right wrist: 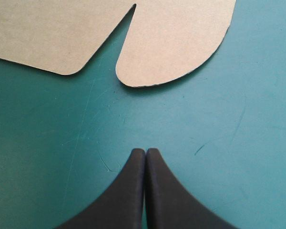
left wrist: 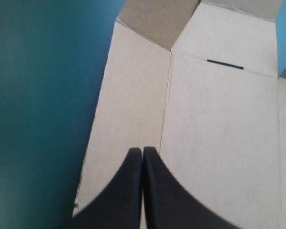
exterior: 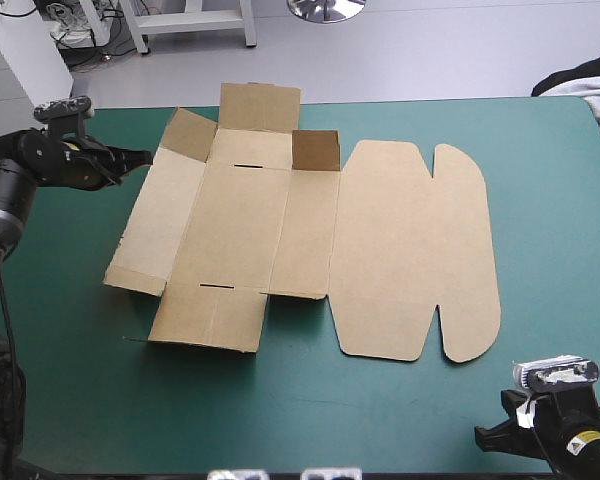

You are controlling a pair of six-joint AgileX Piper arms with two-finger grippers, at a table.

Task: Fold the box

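High view. The brown box [exterior: 310, 235] lies opened out at the table's middle, a cut sheet of plain matte board, mostly flat. Two small flaps stand up along its far side. The lid, with rounded ends, spreads toward the right. The teal-green cover [exterior: 560, 220] is bare and wide on the right and near sides, narrower on the left. My left gripper [exterior: 140, 157] sits at the box's far-left corner. My right gripper [exterior: 490, 437] is by the table's near edge, well apart from the board.

Left wrist view. Left gripper [left wrist: 142, 151] pressed into one pointed arch, holding nothing, over the box's left panel. A straight crease runs ahead of it. Farther on, a thin dark slot [left wrist: 225, 64] and a raised flap [left wrist: 155, 24].

Right wrist view. Right gripper [right wrist: 145, 151] likewise pressed together, empty, over bare, faintly scratched cover. Ahead lies a rounded tab [right wrist: 174, 43], smooth-edged, with a narrow notch beside it.
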